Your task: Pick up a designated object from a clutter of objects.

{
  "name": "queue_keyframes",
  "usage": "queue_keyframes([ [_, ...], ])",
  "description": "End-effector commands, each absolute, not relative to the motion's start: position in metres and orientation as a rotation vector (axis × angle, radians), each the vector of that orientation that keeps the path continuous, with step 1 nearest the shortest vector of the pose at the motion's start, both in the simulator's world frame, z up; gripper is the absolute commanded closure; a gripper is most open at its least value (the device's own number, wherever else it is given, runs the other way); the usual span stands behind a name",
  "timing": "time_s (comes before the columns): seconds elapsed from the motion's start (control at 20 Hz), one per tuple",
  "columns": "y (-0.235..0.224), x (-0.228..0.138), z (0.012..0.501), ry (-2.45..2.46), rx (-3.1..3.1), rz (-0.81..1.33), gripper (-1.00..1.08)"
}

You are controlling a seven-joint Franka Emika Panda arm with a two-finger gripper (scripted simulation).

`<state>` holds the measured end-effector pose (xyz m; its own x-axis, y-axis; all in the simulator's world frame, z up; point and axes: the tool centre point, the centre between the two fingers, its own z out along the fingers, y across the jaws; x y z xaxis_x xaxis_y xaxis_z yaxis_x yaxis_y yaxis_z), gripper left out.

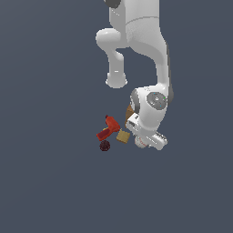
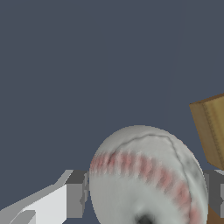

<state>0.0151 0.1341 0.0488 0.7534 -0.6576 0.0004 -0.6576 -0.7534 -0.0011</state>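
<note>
In the wrist view the white baseball (image 2: 146, 175) with red stitching sits between my two fingers (image 2: 75, 194), which press against both of its sides. My gripper (image 2: 146, 197) is shut on it. In the exterior view the hand (image 1: 146, 136) is low at the clutter's right edge and partly hides the baseball. To its left in the exterior view lie the small tan cube (image 1: 123, 135), the red drill-shaped tool (image 1: 108, 129) and the dark maroon ball (image 1: 105, 145). The tall tan box (image 1: 129, 112) shows only partly behind the arm.
A tan box face (image 2: 212, 131) stands close beside the baseball in the wrist view. The floor is a plain dark grey-blue surface (image 1: 50, 182) all around the clutter. The white arm (image 1: 136, 41) rises above the objects.
</note>
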Motion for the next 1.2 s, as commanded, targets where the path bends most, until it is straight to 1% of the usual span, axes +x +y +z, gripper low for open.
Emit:
queue_keyframes([
  [0.0,0.133,0.015,0.048,1.105,-2.941,0.0,1.08],
  [0.6,0.128,0.013,0.056,1.103,-2.94,-0.001,1.08],
  [0.9,0.109,0.006,0.077,1.103,-2.939,0.0,1.08],
  [1.15,0.084,-0.003,0.107,1.104,-2.938,0.002,1.08],
])
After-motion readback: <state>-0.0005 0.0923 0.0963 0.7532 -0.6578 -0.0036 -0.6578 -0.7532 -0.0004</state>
